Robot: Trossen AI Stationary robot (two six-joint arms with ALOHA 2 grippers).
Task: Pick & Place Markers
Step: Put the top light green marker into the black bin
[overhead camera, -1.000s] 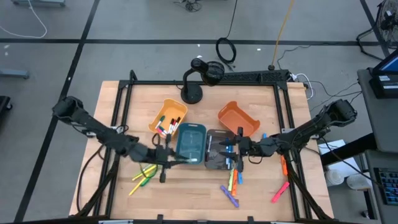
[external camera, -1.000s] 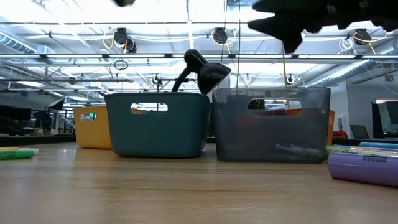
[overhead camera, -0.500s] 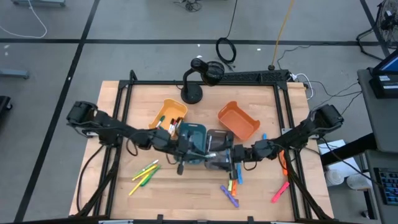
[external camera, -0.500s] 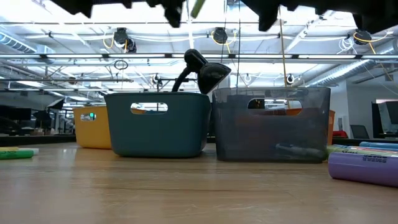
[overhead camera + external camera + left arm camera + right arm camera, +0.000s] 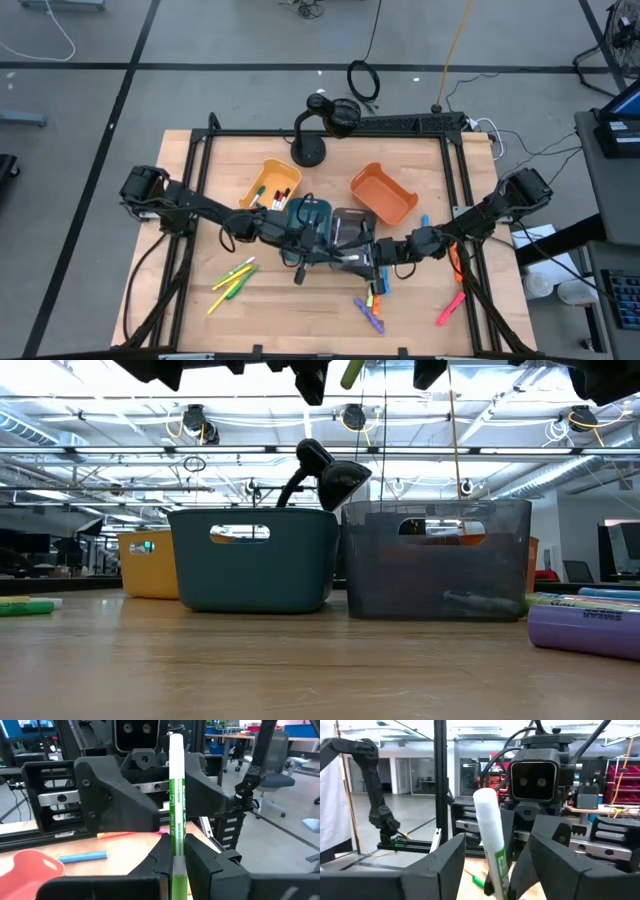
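Handing over, by the look of it. The left claw (image 5: 178, 848) is clamped shut on a green marker (image 5: 176, 795). It grips the marker's near end, and the long axis runs straight out ahead of its fingers. The white end points at the right arm.

The right claw (image 5: 500, 851) faces it head-on with jaws spread wide and nothing gripped. The right wrist view shows the marker (image 5: 492, 835) already lying between those open fingers, not touching either as far as I can tell. So the marker is dead ahead of the right claw, its axis in line with the right claw's reach.

In the high view both claws meet above the teal bin (image 5: 308, 215) and grey bin (image 5: 350, 225), left claw (image 5: 318, 248) and right claw (image 5: 365, 255) tip to tip. In the low view the marker (image 5: 350, 372) hangs well above the bins.

The next move likely needs the right jaws to close on the shaft before the left lets go.

Other markers lie loose on the worktop (image 5: 200, 160):
- a yellow-green group (image 5: 232, 282)
- a mixed cluster (image 5: 372, 300)
- a pink one (image 5: 450, 305)

**Versus a second ago:**
- The left claw was already raised, above the yellow-green group, so it has shifted a little way across over the teal bin.
- The right claw has shifted slightly inward to meet it.
- In the low view, the marker has slid toward the grey bin's side in the last half second.
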